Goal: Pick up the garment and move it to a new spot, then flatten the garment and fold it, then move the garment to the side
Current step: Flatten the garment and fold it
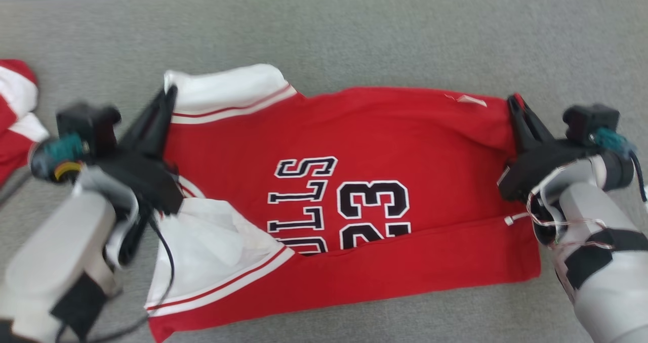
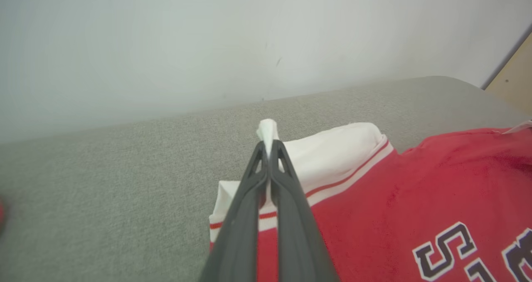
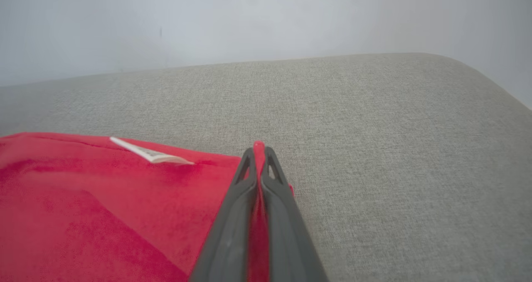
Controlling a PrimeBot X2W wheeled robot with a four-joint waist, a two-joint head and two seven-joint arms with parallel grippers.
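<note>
The garment (image 1: 385, 145) is a red jersey with white sleeves and dark lettering, spread across a grey fabric surface with its near edge folded up. My left gripper (image 1: 169, 92) is shut on the far white sleeve corner; in the left wrist view white cloth (image 2: 268, 130) pokes out between the closed fingers (image 2: 286, 199) of that gripper (image 2: 269, 144). My right gripper (image 1: 512, 100) is shut on the far right red corner. In the right wrist view the red garment (image 3: 124, 199) has its edge (image 3: 258, 145) pinched at the tips of this gripper (image 3: 258, 151).
Another red and white cloth (image 1: 15, 115) lies at the left edge of the grey surface (image 1: 354, 29). A pale wall (image 2: 208, 36) rises behind the surface. A white label (image 3: 151, 155) sits on the jersey's far edge.
</note>
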